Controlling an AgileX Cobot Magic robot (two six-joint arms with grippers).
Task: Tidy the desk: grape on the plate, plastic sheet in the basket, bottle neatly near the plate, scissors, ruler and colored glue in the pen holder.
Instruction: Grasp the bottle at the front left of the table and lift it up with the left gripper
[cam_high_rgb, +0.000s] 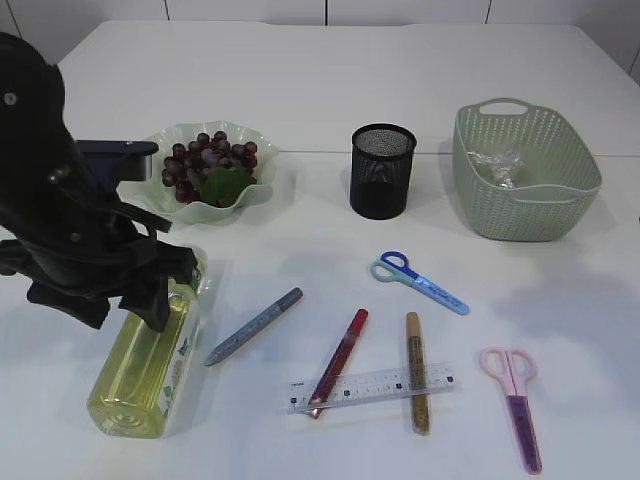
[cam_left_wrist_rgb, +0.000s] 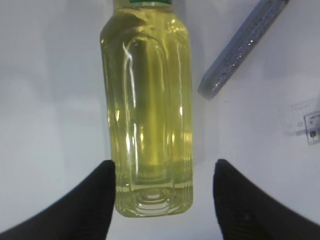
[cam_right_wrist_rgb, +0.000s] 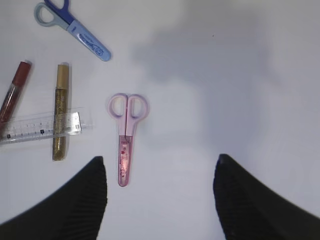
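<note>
Bottle lying flat, full of yellow liquid, likely heavy, smooth and slippery; best gripped mid-body; left gripper spread apart, straddling base, holding nothing.

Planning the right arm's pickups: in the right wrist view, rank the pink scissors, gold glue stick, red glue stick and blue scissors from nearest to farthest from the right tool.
1. Pink scissors: just ahead of the right tool, slightly left.
2. Gold glue stick: farther left, under the ruler.
3. Red glue stick: at the left edge.
4. Blue scissors: top left.

The last two are close to call.
</note>
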